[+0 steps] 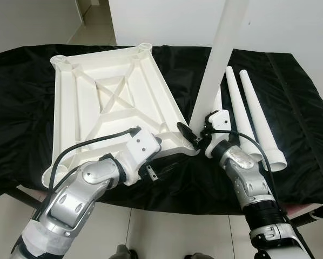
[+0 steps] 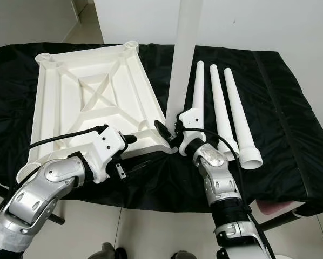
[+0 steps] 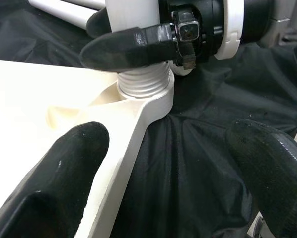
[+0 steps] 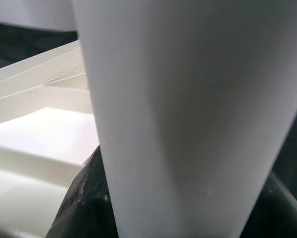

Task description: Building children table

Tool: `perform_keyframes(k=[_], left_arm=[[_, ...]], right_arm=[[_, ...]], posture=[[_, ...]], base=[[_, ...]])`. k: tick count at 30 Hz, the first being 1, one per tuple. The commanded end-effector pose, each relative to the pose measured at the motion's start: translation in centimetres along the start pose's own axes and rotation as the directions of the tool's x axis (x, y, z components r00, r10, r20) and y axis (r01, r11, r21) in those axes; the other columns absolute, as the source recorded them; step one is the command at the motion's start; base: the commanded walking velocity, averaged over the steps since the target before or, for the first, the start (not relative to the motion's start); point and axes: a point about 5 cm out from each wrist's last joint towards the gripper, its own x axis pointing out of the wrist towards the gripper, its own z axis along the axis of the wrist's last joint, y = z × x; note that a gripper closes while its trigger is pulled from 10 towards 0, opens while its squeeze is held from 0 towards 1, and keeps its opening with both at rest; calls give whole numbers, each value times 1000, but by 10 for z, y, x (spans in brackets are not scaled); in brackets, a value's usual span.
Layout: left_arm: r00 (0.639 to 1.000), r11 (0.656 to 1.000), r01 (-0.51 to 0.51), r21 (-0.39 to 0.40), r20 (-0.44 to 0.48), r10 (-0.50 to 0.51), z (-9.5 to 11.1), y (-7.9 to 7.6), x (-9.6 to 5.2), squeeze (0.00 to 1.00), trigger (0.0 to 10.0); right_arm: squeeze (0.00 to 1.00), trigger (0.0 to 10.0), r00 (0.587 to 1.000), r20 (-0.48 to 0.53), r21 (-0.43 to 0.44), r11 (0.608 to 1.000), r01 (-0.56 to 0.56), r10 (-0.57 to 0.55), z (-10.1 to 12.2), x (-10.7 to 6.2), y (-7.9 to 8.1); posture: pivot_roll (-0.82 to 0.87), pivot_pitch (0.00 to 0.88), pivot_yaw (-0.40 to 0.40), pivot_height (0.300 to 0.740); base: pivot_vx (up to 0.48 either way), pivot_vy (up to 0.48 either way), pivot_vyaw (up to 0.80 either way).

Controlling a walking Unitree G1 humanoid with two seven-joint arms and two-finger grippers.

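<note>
Inverted white table panel (image 1: 105, 102) on black-draped tabletop (image 1: 302, 108), left of centre; right gripper (image 1: 196, 132), jaws clamped on upright leg (image 1: 218, 59) seated in panel's near-right corner socket; three spare legs (image 1: 248, 116) toward right edge; left gripper (image 3: 163, 163), jaws wide open, straddles panel's near edge.

left arm bent, reached inward | left gripper (image 3: 163, 168) fingers spread apart | right arm reached forward low, wrist level | right gripper (image 1: 196, 131) fingers clamped around a leg (image 1: 218, 59)
</note>
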Motion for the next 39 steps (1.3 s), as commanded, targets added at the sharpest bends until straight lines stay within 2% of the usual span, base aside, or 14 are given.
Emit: perform_keyframes(k=[1,3,6,10,15,21,22,23,31,32,33,34,38,39], left_arm=[[998,998,56,0,-2,-56,0,-5,0,0,10000],[999,999,54,-2,-2,-54,0,-5,0,0,10000],[999,999,48,-6,1,-48,0,-5,0,0,10000],[999,999,48,-7,1,-48,0,-5,0,0,10000],[999,999,46,-7,1,-46,0,-4,0,0,10000],[999,999,50,-6,3,-50,0,-4,1,0,10000],[999,999,52,-6,4,-52,0,-4,1,0,10000],[999,999,53,-6,4,-53,0,-4,2,0,10000],[999,999,50,-6,6,-50,1,-4,1,0,10000],[999,999,50,-7,6,-49,0,-4,1,0,10000],[999,999,50,-7,6,-49,0,-4,1,0,10000],[999,999,49,-8,7,-49,0,-4,1,0,10000],[999,999,50,-7,7,-50,0,-4,1,0,10000],[999,999,52,-5,8,-52,1,-4,2,0,10000]], right_arm=[[0,10000,998,-51,40,999,28,-26,-11,-4,0],[0,10000,996,-49,66,995,76,-73,-11,-5,3],[0,10000,963,-71,125,955,269,-261,-16,-10,21],[0,10000,931,-95,141,922,362,-351,-19,-12,28],[0,10000,906,-107,163,891,423,-410,-17,-12,36],[0,10000,904,-87,150,892,426,-418,-12,-10,40],[439,10000,907,-82,147,895,421,-414,-10,-12,39],[1000,10000,909,-73,146,898,416,-410,-9,-13,37],[1000,10000,940,-18,110,934,341,-341,-3,-16,25],[361,10000,952,-12,89,948,305,-305,-3,-17,20],[361,10000,952,-12,89,948,305,-305,-3,-17,20],[0,10000,961,-10,67,959,276,-276,-2,-17,16],[0,10000,987,-5,17,987,161,-161,-1,-13,8],[0,10000,996,-1,-7,996,87,-87,-1,-10,5]], posture=[[-107,128,55,740],[-105,129,52,740],[-106,130,52,740],[-106,130,52,740],[-109,131,52,740],[-117,136,57,740],[-117,136,56,740],[-118,137,55,740],[-117,139,51,740],[-116,136,50,740],[-116,136,50,740],[-117,135,50,740],[-115,128,48,740],[-115,123,49,740]], base=[[0,0,0],[0,0,0],[0,0,0],[0,0,0],[0,0,0],[0,0,0],[0,0,0],[0,0,0],[0,0,0],[0,0,0],[0,0,0],[0,0,0],[0,0,0],[0,0,0]])
